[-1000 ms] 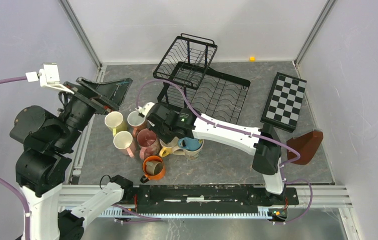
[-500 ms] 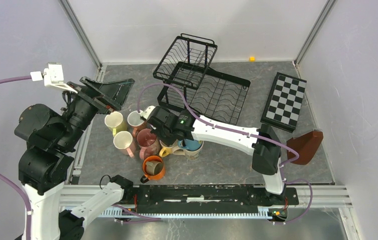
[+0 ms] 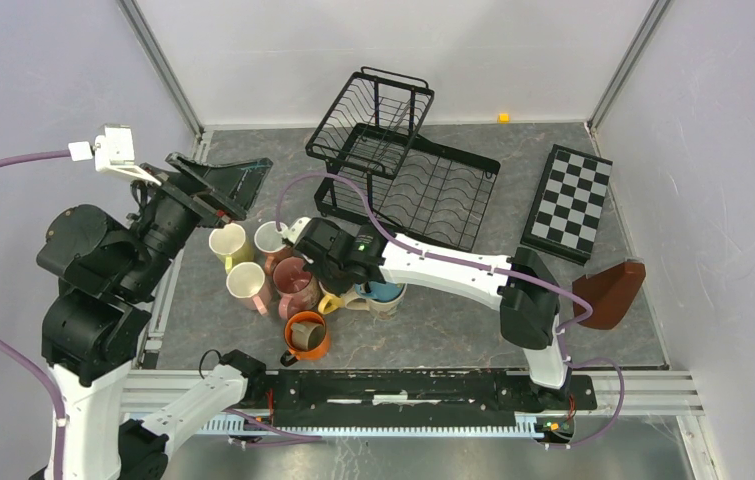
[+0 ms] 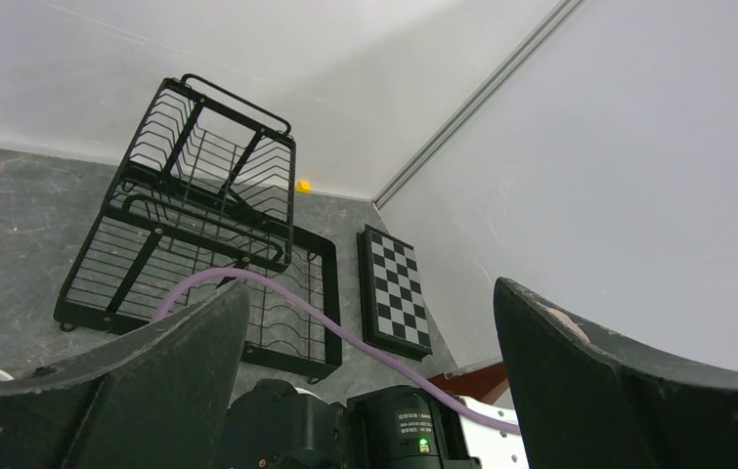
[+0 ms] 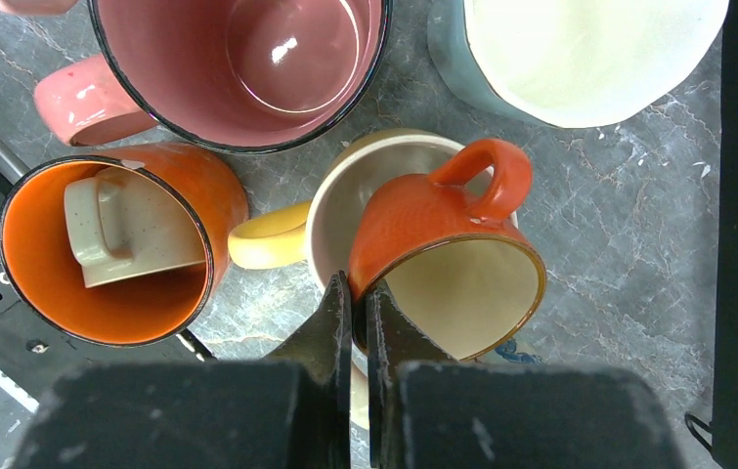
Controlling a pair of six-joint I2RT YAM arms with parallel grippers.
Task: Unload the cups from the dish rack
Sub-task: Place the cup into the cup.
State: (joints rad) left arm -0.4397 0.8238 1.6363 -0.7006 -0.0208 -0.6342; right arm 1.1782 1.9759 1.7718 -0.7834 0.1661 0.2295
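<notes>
At the back of the table [image 3: 453, 325], the black dish rack [image 3: 423, 185] stands with no cup visible in it. Nearer, the cups [image 3: 246, 282] cluster together. Left pincer [image 4: 369, 293] hangs wide, holding nothing. Right pincer [image 5: 357, 293] pinches the rim of a small orange cup [image 5: 423, 234], tilted on its side over a yellow-handled cup [image 5: 267, 239]. Likely the placing step; next, open and lift straight clear.

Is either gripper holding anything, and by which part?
The right gripper pinches the tilted orange mug by its rim; the left gripper is open, empty.
</notes>
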